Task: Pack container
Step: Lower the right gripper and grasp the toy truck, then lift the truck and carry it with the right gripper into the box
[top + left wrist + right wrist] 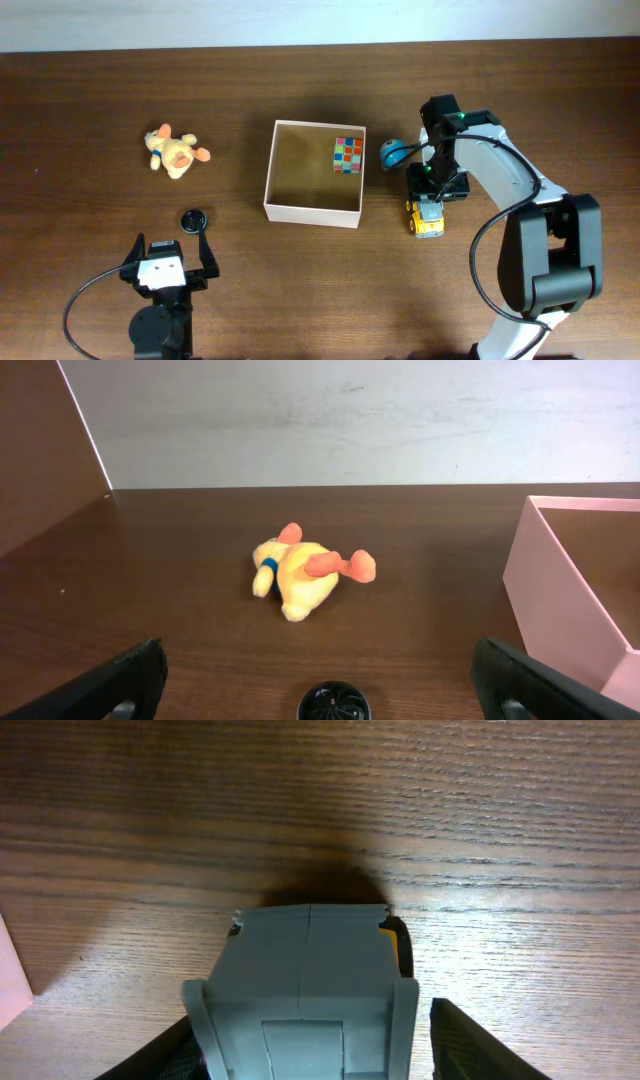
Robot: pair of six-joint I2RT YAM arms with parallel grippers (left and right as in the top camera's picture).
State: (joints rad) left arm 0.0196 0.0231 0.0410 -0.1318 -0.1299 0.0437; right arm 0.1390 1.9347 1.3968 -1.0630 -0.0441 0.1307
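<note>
The container (312, 212) is a shallow square box with white walls and a tan inside, at mid-table. It also shows at the right of the left wrist view (560, 595). A multicoloured cube (348, 155) lies in its far right corner. My right gripper (432, 195) is open and straddles a grey-and-yellow toy truck (427, 220) on the table just right of the box. In the right wrist view the fingers (305, 1055) flank the truck's grey bed (300, 970), with a small gap on the right side. My left gripper (170, 245) is open and empty near the front left.
A yellow plush duck (175, 152) lies left of the box, also seen ahead of the left gripper (300, 572). A small black round object (193, 219) sits on the table just ahead of the left fingers (333, 703). A blue round toy (391, 153) lies by the box's right wall.
</note>
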